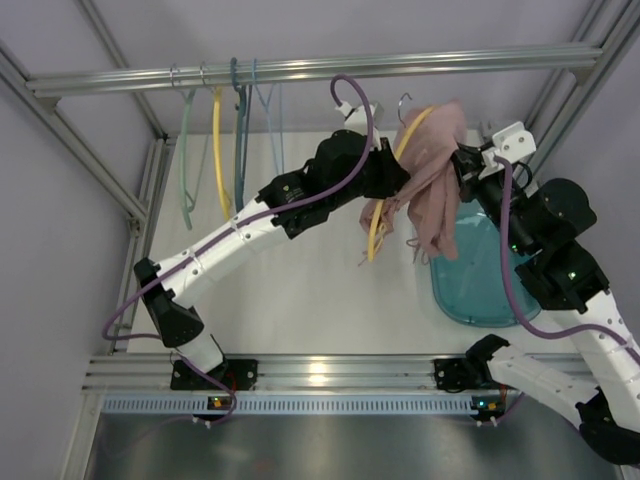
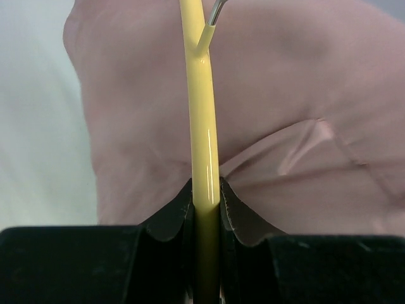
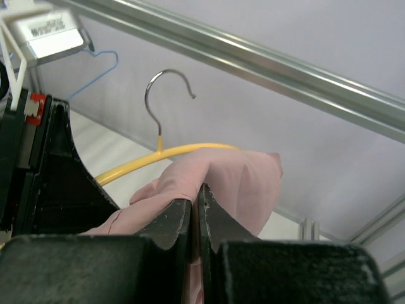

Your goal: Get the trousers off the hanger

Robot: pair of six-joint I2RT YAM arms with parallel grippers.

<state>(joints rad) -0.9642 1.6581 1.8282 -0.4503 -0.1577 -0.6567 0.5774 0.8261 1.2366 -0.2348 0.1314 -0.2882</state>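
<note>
Clamping the stiff hanger point(image 2: 204, 114) in your left end effector point(image 2: 205, 199), you pinch a fold of limp, light trousers point(image 3: 237, 177) in your right end effector point(image 3: 196, 206).

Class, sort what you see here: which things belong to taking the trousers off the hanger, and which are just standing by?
In the job: trousers; hanger they drape over; left fingers shut on that hanger; right fingers shut on the trousers.

Just there: rail; green hanger; spare yellow hanger; teal hanger; blue hanger; tub.
</note>
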